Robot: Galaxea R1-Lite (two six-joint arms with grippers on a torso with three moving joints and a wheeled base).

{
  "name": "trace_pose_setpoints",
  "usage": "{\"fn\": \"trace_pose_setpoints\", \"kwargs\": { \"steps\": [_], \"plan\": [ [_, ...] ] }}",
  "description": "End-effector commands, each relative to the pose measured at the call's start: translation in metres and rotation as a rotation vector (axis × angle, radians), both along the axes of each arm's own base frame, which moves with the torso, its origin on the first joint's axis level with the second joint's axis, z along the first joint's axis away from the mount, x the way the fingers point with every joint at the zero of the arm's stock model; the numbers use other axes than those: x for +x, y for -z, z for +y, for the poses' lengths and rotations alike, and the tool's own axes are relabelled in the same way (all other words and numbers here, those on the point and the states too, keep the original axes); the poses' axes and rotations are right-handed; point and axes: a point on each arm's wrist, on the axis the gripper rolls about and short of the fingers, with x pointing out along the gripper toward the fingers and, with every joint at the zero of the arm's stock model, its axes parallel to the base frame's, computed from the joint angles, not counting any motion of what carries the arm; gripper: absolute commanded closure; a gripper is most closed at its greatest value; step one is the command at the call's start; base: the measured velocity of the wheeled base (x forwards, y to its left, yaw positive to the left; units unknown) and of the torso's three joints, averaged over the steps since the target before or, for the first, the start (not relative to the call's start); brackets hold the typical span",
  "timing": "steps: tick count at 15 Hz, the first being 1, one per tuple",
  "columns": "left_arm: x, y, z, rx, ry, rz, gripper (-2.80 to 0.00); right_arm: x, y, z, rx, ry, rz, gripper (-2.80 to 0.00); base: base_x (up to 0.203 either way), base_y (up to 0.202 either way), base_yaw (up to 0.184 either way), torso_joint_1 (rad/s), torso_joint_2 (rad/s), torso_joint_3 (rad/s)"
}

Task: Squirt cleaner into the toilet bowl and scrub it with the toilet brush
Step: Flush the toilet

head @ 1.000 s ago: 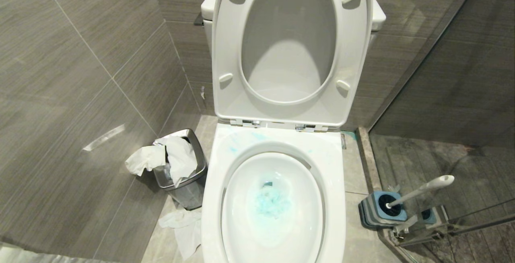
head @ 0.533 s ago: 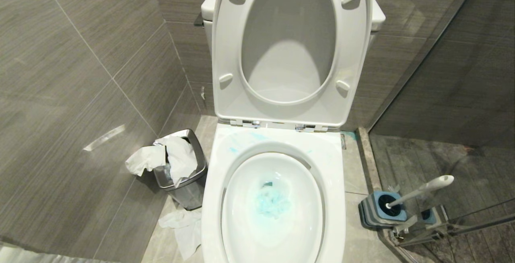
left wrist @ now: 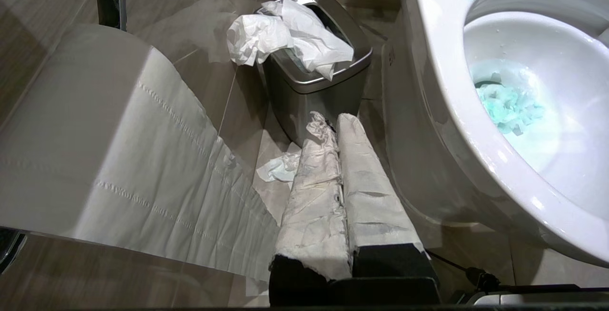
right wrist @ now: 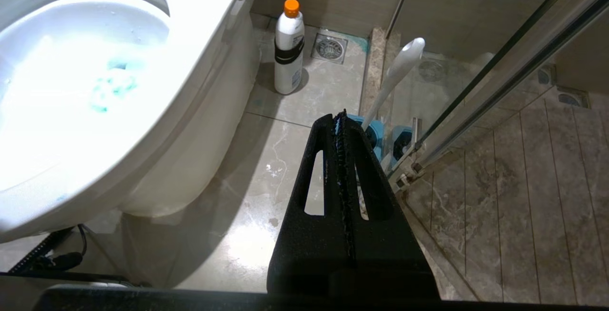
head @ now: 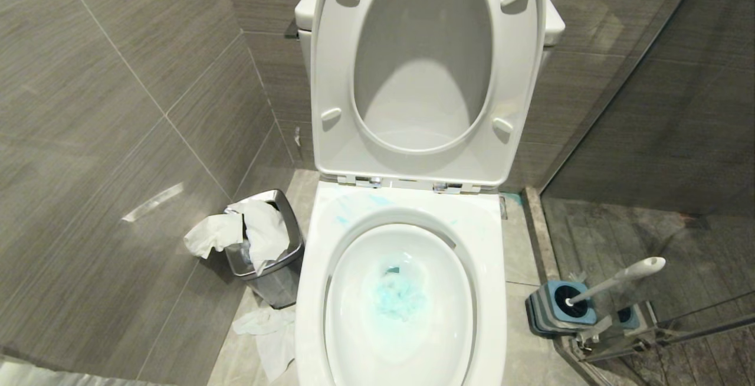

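The seat and lid [head: 424,73] are stood upright against the cistern, so that the toilet bowl [head: 401,291] is left open to the work; the cleaner [head: 401,297] is seen as a cloudy turquoise patch in the water at the bottom, with thin blue smears on the flat rim near the hinges, so the squirting is judged done; a white bottle with an orange cap [right wrist: 289,47] is stood on the floor beside the pedestal, out of the way; the toilet brush [head: 613,283] is lodged head-down in its square grey-and-blue holder [head: 557,309] on the robot's right, its white handle leaning up and outward where it can be taken; the right pincer [right wrist: 341,121] is pressed shut and empty, pointed toward that holder; the left pincer [left wrist: 330,125], paper-wrapped, is likewise closed on nothing, low beside the waste bin [left wrist: 316,82] and a toilet roll [left wrist: 95,135].
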Motion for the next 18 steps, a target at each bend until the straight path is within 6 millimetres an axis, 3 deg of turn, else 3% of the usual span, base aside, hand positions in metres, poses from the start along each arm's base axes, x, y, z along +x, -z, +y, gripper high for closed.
{"fn": "trace_pose_setpoints", "kwargs": {
  "steps": [1,13,16,18],
  "plan": [
    [0.0,0.0,0.0,0.0,-0.001,0.0,0.0,0.0,0.0,0.0,0.009,0.0,-0.001,0.0,0.0,0.0,0.0,0.0,0.0,0.0],
    [0.0,-0.001,0.0,0.021,0.008,0.014,0.0,0.0,0.0,0.0,0.066,0.008,-0.001,0.0,0.0,0.0,0.0,0.0,0.0,0.0],
    [-0.004,-0.028,-0.001,0.067,0.045,-0.025,0.0,0.0,0.0,0.0,0.066,0.008,-0.001,0.0,0.0,0.0,0.0,0.0,0.0,0.0],
    [0.001,-0.066,-0.001,0.073,0.068,0.002,0.0,0.0,0.0,0.0,0.066,0.007,-0.001,0.0,0.0,0.0,0.0,0.0,0.0,0.0]
  ]
}}
